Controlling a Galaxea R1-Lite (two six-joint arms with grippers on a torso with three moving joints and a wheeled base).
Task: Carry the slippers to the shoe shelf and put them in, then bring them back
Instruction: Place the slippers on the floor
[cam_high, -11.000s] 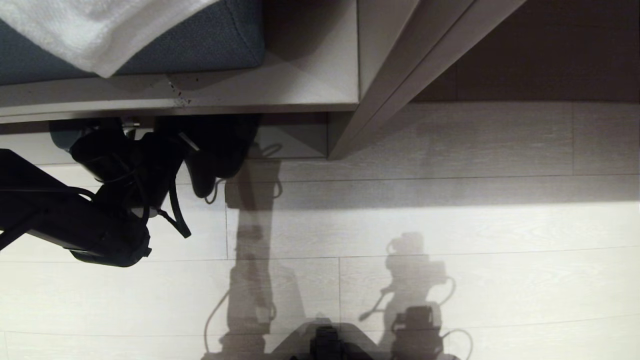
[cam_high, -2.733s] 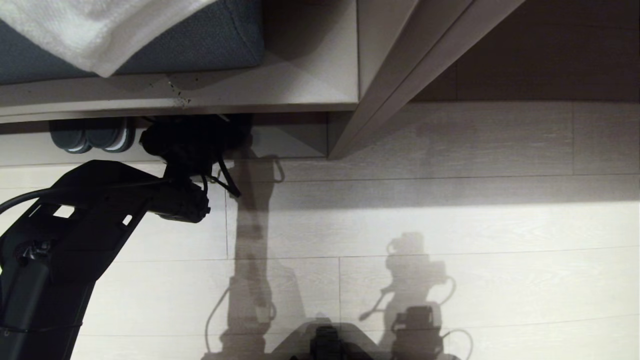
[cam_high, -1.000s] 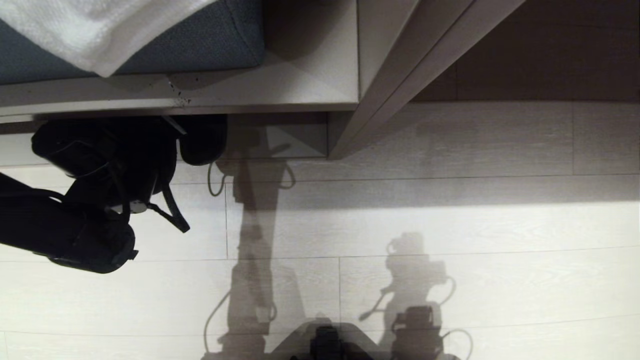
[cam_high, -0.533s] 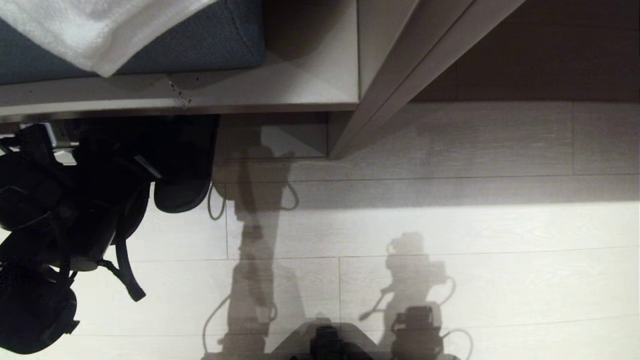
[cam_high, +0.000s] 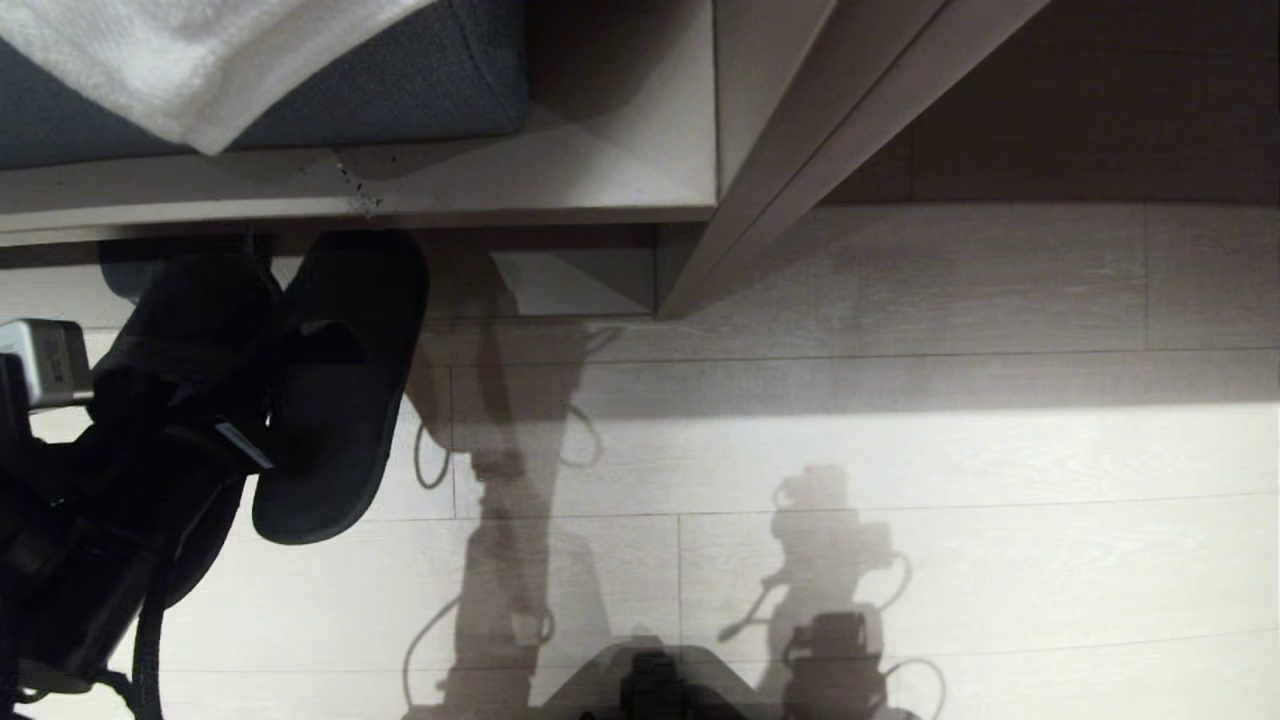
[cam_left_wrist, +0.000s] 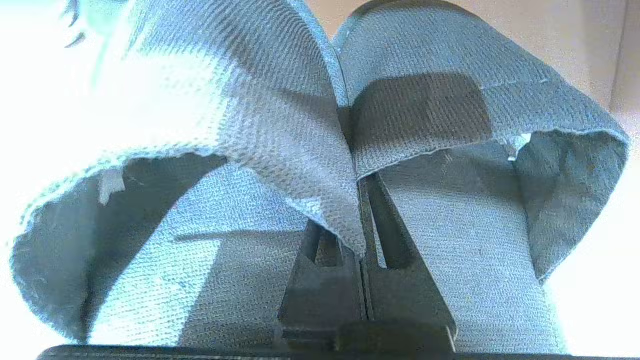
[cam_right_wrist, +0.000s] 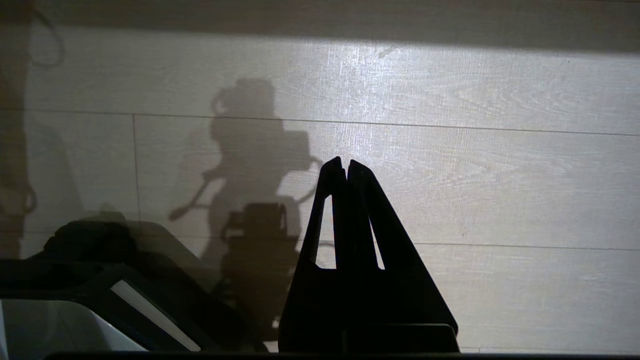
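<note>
No readable text, label or number shows on anything

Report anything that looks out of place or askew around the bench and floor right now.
The slippers are off the floor, hanging tilted in front of the shoe shelf, both pinched by their inner upper edges in the left gripper. A white towel droops over the blue cushion. Nothing looks spilled or damaged. The right gripper idles above the floor.

left arm (cam_high: 70, 560) cut by frame edge, shoe shelf (cam_high: 560, 275) interior hidden under bench
</note>
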